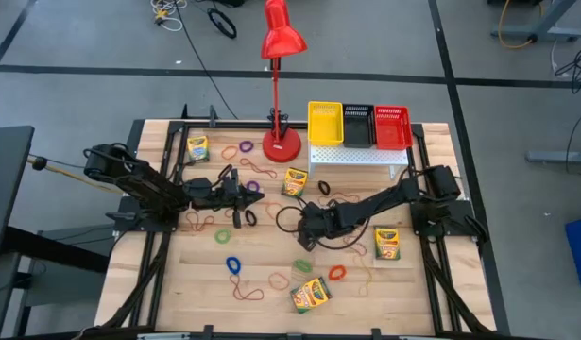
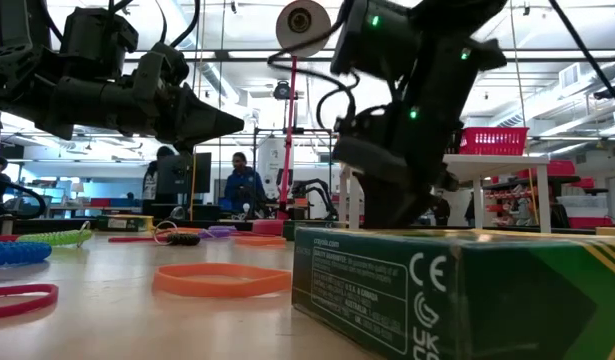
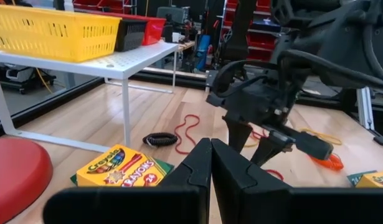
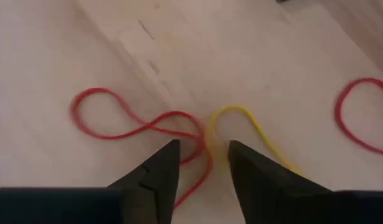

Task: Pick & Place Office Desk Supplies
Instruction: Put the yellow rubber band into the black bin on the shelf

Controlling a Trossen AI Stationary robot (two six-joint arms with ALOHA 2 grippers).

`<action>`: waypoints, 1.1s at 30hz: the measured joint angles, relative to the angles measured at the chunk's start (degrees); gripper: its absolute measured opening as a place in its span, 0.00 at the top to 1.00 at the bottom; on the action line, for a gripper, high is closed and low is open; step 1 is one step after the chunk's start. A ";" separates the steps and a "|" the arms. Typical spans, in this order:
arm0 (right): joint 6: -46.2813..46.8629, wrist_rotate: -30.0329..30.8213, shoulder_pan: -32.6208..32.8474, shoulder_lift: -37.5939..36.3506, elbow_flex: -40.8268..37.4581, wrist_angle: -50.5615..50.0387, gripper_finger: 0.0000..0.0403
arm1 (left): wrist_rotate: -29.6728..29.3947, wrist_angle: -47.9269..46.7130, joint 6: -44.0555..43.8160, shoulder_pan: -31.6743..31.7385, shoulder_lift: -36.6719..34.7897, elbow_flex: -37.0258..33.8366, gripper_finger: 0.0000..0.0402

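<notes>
My right gripper [image 4: 202,158] points down at the table's middle [image 1: 304,236], open. A twisted red rubber band [image 4: 138,124] and a yellow rubber band [image 4: 241,118] lie flat on the wood, and they meet just ahead of its fingertips. My left gripper [image 1: 247,200] hangs shut and level left of centre, with nothing in it [image 3: 210,165]. Crayon boxes lie at the far left [image 1: 196,147], by the lamp [image 1: 296,180], at the right [image 1: 387,243] and near the front [image 1: 311,295]. Loose bands include a blue one [image 1: 233,264], a green one [image 1: 222,235] and an orange one [image 1: 337,272].
A white perforated stand [image 1: 361,156] at the far edge carries a yellow basket [image 1: 325,123], a black basket [image 1: 357,125] and a red basket [image 1: 391,127]. A red desk lamp's base [image 1: 281,144] stands left of it. The two grippers are close together at mid-table.
</notes>
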 joint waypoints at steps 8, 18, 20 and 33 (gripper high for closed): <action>-3.63 0.32 0.40 0.27 0.00 1.07 0.85 | -0.04 -0.09 -0.01 0.02 0.01 0.00 0.97; -6.07 1.21 3.24 0.18 4.08 -2.40 0.97 | -0.01 -0.14 0.00 0.02 0.00 0.00 0.97; -6.26 1.40 3.98 0.16 5.60 -3.75 0.98 | -0.02 -0.13 0.01 0.02 -0.01 0.00 0.97; -9.84 4.50 6.59 -1.78 13.68 -11.27 0.99 | -0.02 -0.11 0.01 0.02 0.01 0.00 0.97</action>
